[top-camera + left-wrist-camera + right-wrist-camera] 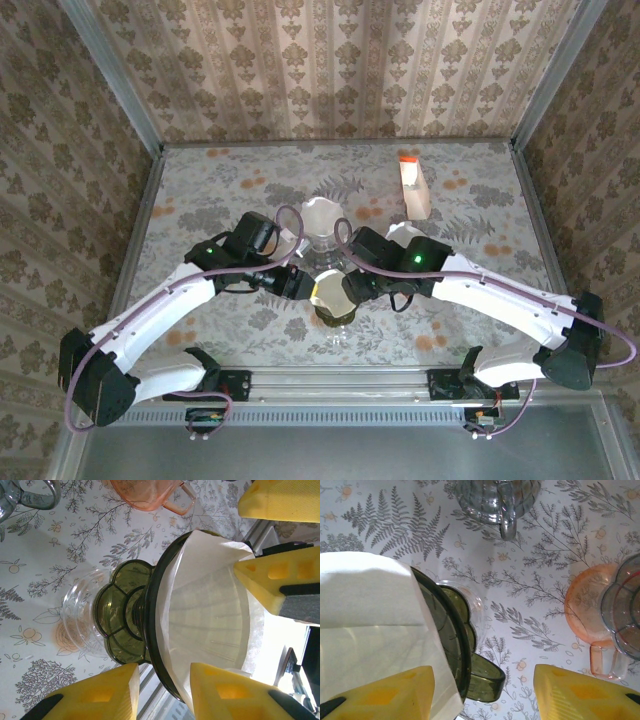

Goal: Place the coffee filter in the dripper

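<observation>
The dark green dripper (125,615) stands on a clear glass base (77,622) at the table's near middle (337,312). The white paper coffee filter (205,610) sits opened inside its cone, its edge sticking up past the rim (365,610). My left gripper (164,680) straddles the dripper's wall, one finger inside against the filter and the other outside by the cone, not gripping it. My right gripper (485,695) is open, its left finger (380,695) against the filter's outer edge, and the dripper's handle (485,680) lies between its fingers. Both grippers (300,285) (358,290) flank the dripper.
A pink glass cup (587,612) and a grey glass dripper (625,610) stand close behind, with a clear glass pitcher (495,500) farther back. A small box with an orange top (412,185) stands at the back right. The table's near edge rail (340,375) is on the near side of the dripper.
</observation>
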You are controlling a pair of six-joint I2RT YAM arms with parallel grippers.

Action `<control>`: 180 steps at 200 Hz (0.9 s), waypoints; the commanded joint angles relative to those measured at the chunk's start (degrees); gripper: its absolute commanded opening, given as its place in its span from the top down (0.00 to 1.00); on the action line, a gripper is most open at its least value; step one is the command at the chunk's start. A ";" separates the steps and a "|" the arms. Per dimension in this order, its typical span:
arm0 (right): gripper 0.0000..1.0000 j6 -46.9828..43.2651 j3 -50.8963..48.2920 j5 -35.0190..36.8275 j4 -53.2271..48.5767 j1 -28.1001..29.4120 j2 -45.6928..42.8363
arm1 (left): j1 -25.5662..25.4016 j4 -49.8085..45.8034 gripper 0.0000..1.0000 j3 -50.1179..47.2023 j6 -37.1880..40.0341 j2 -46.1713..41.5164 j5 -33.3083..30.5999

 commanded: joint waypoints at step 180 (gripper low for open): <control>0.11 0.48 -2.97 -8.77 7.81 3.40 2.96 | -0.36 0.94 0.67 0.11 -0.60 -0.37 0.82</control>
